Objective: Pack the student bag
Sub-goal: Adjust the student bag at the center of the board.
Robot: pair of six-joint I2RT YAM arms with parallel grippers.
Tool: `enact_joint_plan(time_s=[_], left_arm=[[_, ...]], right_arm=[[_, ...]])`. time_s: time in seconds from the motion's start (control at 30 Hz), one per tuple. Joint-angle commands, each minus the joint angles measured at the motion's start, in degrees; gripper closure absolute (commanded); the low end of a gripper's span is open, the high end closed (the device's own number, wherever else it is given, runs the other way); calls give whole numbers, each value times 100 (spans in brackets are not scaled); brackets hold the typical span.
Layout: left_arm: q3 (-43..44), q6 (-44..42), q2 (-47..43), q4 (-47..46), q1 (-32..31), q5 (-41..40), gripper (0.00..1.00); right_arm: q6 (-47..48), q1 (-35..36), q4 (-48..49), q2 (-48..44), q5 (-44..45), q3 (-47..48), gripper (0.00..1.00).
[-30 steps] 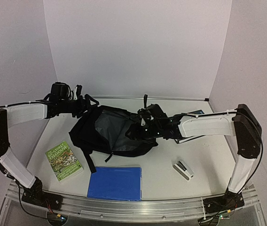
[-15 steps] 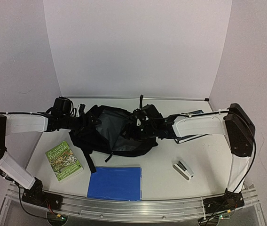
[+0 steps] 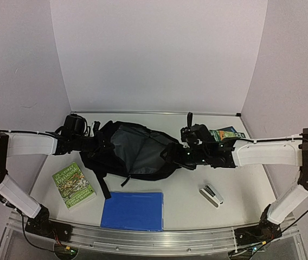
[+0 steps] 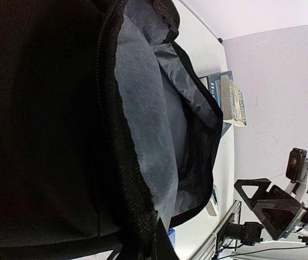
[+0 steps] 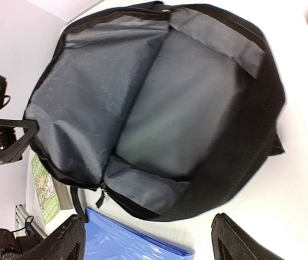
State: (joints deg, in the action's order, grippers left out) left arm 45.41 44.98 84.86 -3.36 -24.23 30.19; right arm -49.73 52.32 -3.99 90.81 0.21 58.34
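Note:
The student bag (image 3: pixel 128 154) is black and lies unzipped at mid-table, its grey lining (image 5: pixel 143 103) facing up and showing nothing inside. My left gripper (image 3: pixel 100 143) is at the bag's left edge. In the left wrist view the left gripper (image 4: pixel 156 241) is shut on the zippered rim (image 4: pixel 119 146). My right gripper (image 3: pixel 169 154) hangs over the bag's right rim. In the right wrist view the right gripper (image 5: pixel 148 244) stands open above the bag's near edge, holding nothing.
A green book (image 3: pixel 74 185) lies front left. A blue folder (image 3: pixel 132 210) sits in front of the bag. A white stapler (image 3: pixel 211 195) is front right. Stacked books (image 3: pixel 227 133) lie at the back right, behind my right arm.
My left gripper has closed on the bag's left rim. My right gripper has drawn back to the right, out of the bag's opening, and has spread wider.

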Motion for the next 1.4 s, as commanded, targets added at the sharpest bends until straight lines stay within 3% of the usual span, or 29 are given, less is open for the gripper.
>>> enact_joint_plan(time_s=[0.0, 0.1, 0.37, 0.43, 0.53, 0.6, 0.63, 0.87, 1.17, 1.2, 1.23, 1.27, 1.37], left_arm=[[392, -153, 95, -85, 84, -175, 100], [426, -155, 152, -115, 86, -126, 100], [438, -250, 143, -27, 147, -118, 100], [512, -352, 125, 79, 223, -128, 100], [742, -617, 129, 397, 344, -202, 100], [933, -830, 192, 639, 465, -246, 100], [1032, -914, 242, 739, 539, -248, 100], [1499, -1195, 566, 1004, 1086, -127, 100], [1393, -1106, 1215, 731, 1122, 675, 100], [1250, -1022, 1349, 569, 1116, 817, 100], [1114, -906, 1446, 317, 1114, 967, 100], [997, -831, 1511, 41, 1115, 1050, 100], [831, -757, 1610, -145, 1115, 1074, 96]], right_arm=[[-280, -71, -103, 143, 283, -187, 20], [-268, -73, -61, 392, 302, -79, 23], [-106, -90, 327, 1039, 186, 120, 41], [-70, -110, 337, 1158, 218, 160, 55], [-18, -182, 337, 1245, 286, 188, 87], [5, -273, 336, 1230, 321, 157, 99], [23, -319, 329, 1203, 349, 129, 100], [240, -800, 310, 921, 457, -184, 100], [626, -1326, 269, 748, 362, -285, 100], [668, -1329, 246, 722, 313, -230, 97], [715, -1328, 220, 682, 278, -175, 86], [756, -1331, 183, 637, 261, -152, 67], [911, -1379, -102, 426, 411, -108, 44]])
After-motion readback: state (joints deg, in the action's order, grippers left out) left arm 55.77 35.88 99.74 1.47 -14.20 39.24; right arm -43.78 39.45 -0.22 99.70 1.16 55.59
